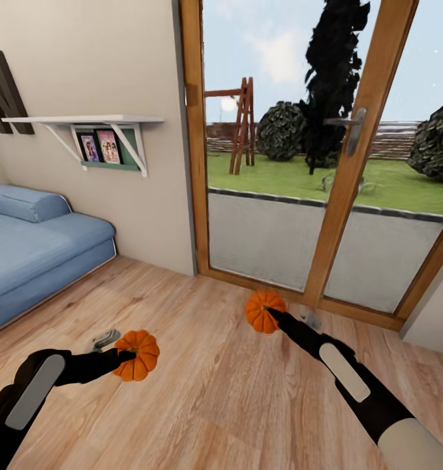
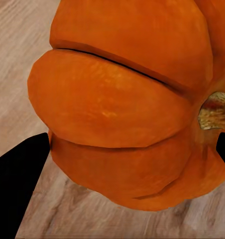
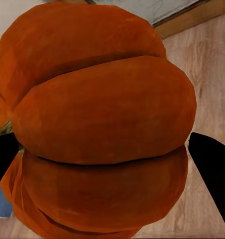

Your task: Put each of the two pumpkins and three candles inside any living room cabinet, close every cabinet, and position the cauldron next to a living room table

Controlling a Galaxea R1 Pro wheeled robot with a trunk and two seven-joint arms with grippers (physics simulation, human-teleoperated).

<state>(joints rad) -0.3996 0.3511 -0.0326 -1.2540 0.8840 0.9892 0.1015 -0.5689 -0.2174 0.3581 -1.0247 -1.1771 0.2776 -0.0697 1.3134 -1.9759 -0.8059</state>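
Each arm holds a small orange ribbed pumpkin above the wooden floor. In the head view, one pumpkin (image 1: 137, 354) is at lower left with my left gripper (image 1: 126, 356) shut on it. The other pumpkin (image 1: 263, 311) is near the centre, with my right gripper (image 1: 271, 314) shut on it. Close up, the left wrist view has the first pumpkin (image 2: 127, 99) and its pale stem between the dark fingertips (image 2: 20, 174). The right wrist view has the second pumpkin (image 3: 100, 124) between its fingertips (image 3: 212, 164). The candles, cabinet and cauldron are out of view.
A blue sofa (image 1: 32, 248) stands at the left wall under a white shelf (image 1: 84, 121) with pictures. Wood-framed glass patio doors (image 1: 325, 163) face the garden ahead. A small grey part of my left gripper shows by the left pumpkin. Wood floor (image 1: 214, 391) spreads between the arms.
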